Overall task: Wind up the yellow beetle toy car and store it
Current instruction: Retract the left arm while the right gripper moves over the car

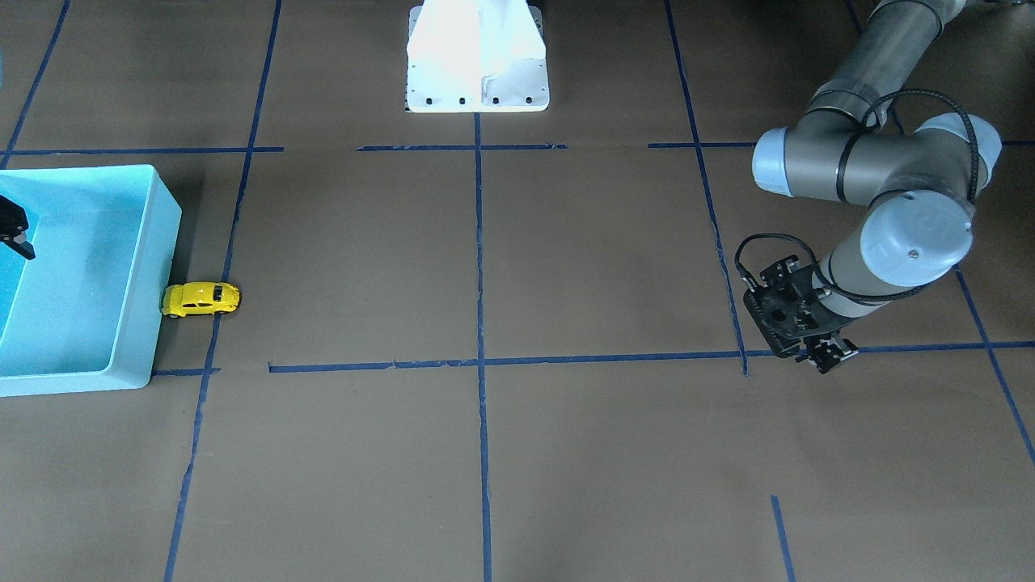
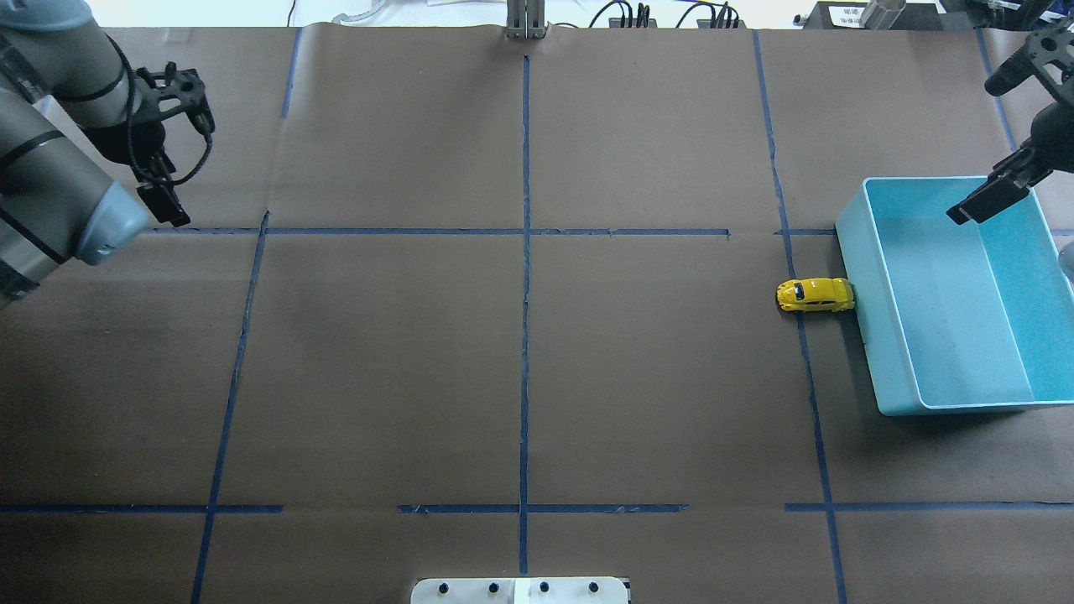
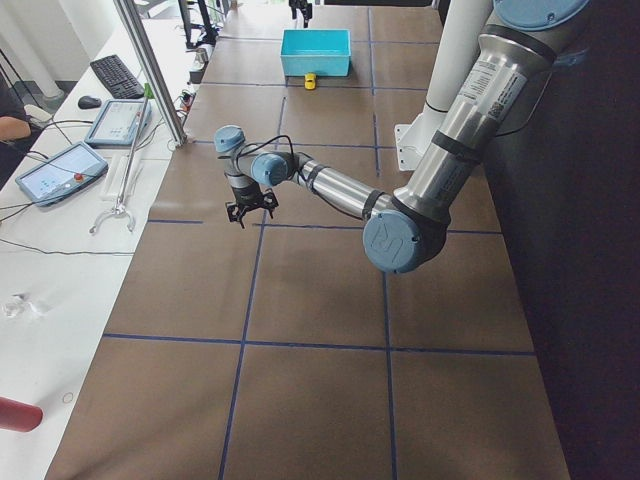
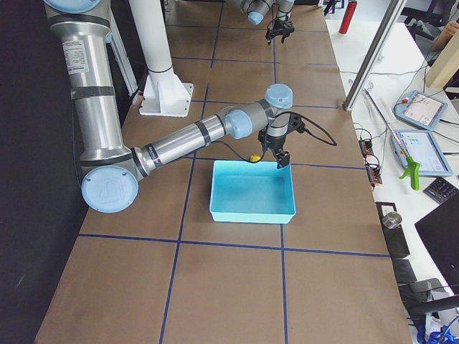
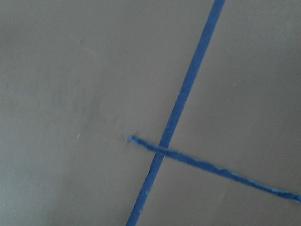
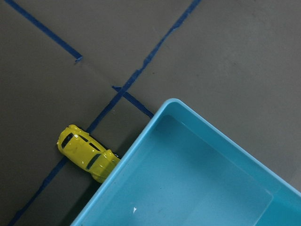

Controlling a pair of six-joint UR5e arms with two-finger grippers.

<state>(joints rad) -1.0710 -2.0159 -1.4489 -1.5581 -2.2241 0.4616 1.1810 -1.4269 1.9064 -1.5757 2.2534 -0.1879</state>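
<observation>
Left arm sits well apart from bin, over the worktop; left jaws wide apart. Car upright on worktop, one end touching bin's outer wall, not inside. Right arm hangs over bin interior; right jaws: wide apart too.

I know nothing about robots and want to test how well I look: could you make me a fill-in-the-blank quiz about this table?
The small ____ beetle toy car touches the bin's outer wall.
The bin is empty and coloured light ____.
The gripper hovering above the bin is the robot's ____ one.
Missing words: yellow; blue; right.
</observation>
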